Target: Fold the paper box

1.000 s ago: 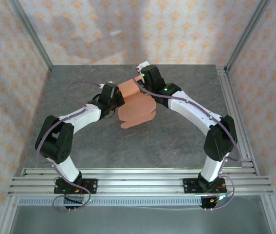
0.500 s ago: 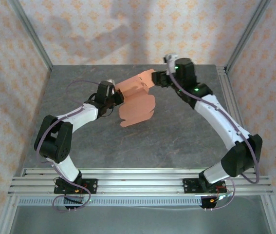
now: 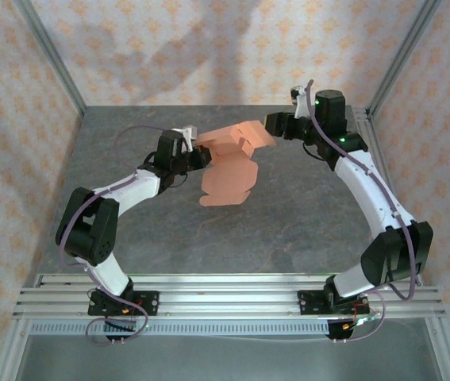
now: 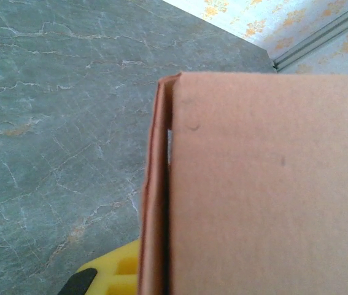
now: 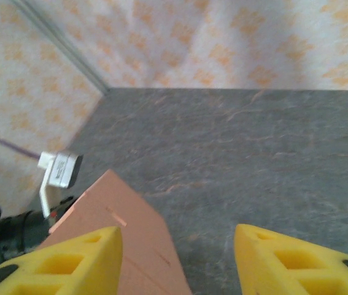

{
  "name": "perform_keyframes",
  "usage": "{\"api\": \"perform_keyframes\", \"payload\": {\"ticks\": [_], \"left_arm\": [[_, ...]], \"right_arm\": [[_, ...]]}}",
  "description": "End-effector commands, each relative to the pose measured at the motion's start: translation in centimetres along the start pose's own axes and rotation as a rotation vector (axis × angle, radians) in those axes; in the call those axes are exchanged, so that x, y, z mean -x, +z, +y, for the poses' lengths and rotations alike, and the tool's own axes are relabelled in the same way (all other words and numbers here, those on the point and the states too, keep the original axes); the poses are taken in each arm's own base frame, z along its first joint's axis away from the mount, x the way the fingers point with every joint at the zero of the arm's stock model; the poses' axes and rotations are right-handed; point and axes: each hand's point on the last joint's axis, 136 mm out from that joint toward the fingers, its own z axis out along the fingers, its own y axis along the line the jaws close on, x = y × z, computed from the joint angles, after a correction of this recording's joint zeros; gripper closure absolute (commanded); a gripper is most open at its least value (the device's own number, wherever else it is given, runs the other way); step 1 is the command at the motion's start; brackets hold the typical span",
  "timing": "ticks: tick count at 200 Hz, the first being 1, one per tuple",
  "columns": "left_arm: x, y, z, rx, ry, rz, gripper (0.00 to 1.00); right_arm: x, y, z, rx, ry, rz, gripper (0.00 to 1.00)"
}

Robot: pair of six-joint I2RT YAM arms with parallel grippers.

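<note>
The paper box [image 3: 228, 171] is a salmon-orange card sheet with flaps, held up above the grey table at mid-back. My left gripper [image 3: 198, 155] is shut on its left edge. In the left wrist view the card [image 4: 266, 184] covers the right half, with a folded edge beside one yellow finger [image 4: 109, 275]. My right gripper [image 3: 275, 125] stands open just right of the sheet's upper flap [image 3: 244, 133], apart from it. In the right wrist view the card [image 5: 131, 227] lies by the left yellow finger [image 5: 75, 258], and its edge shows between the fingers.
The grey marbled table [image 3: 288, 214] is bounded by aluminium frame posts [image 3: 391, 59] and patterned walls. A rail [image 3: 225, 294] runs along the near edge with both arm bases. The left wrist camera and cable [image 5: 60, 169] sit behind the card.
My right arm has swung out to the right and back, off the sheet, with its jaws apart. The sheet's upper flap has risen and spread rightwards. My left gripper keeps its hold.
</note>
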Motion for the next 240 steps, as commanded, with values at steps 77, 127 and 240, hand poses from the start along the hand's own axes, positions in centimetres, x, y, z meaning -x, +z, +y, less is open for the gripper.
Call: {"api": "perform_keyframes", "payload": {"ticks": [77, 127, 240], "left_arm": [[0.9, -0.2, -1.1, 0.001, 0.012, -0.008, 1.00], [0.7, -0.4, -0.8, 0.033, -0.026, 0.000, 1.00], [0.1, -2.0, 4.0, 0.346, -0.270, 0.012, 1.00]], "right_arm": [[-5.9, 2.3, 5.4, 0.104, -0.245, 0.193, 0.54], [-5.1, 2.6, 4.7, -0.017, -0.309, 0.166, 0.54], [0.4, -1.5, 5.3, -0.305, -0.481, -0.129, 0.33]]}}
